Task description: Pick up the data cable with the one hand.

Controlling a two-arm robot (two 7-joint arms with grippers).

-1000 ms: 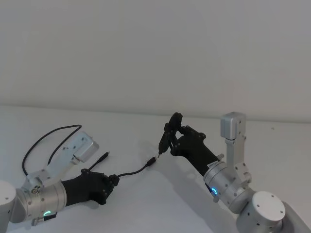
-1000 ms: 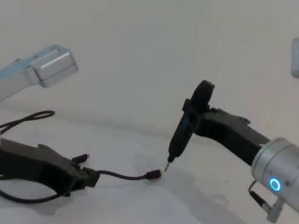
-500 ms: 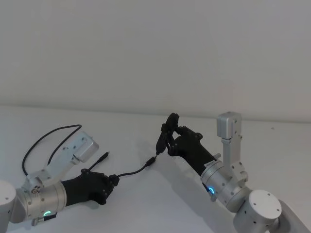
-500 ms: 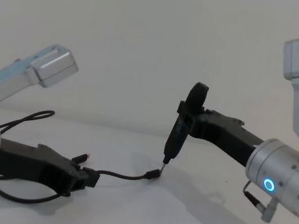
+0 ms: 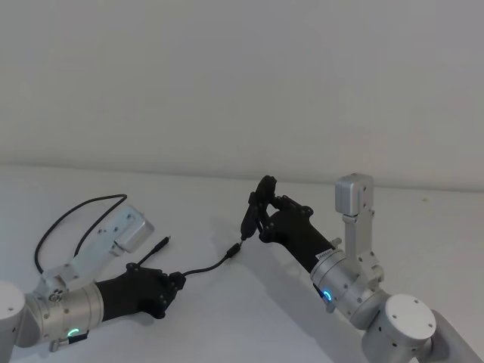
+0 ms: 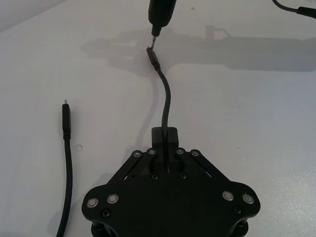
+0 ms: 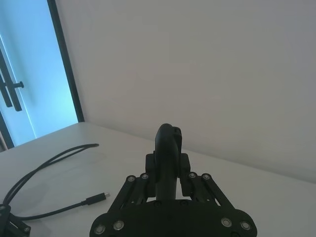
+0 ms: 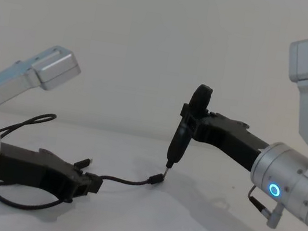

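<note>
- Two grippers meet over the white table (image 5: 227, 318), as we see it from the head camera: the left gripper (image 5: 175, 281) low at 7 o'clock, the right gripper (image 5: 261, 215) near the centre, reaching in from 5 o'clock.
- We see the left gripper's fingers (image 6: 164, 136) clenched on the cable (image 5: 208, 266), which runs between them in the left wrist view and curves away toward 12 o'clock.
- We find the cable's free plug (image 8: 156, 179) just off the table in the chest view, close beneath the tip of the pen tool (image 8: 180, 140); whether tip and plug touch we cannot tell.
- We see the right gripper closed around the pen tool, which it holds near upright, tip down, its wrist ring glowing blue; the left wrist ring glows green.
- We note the cable's other plug (image 5: 160, 244) lying on the table at 11 o'clock of the left gripper, beside the left arm's silver link.
- One thicker wire loop (image 5: 68, 215) curls on the table at 9 o'clock, behind the left arm.
</note>
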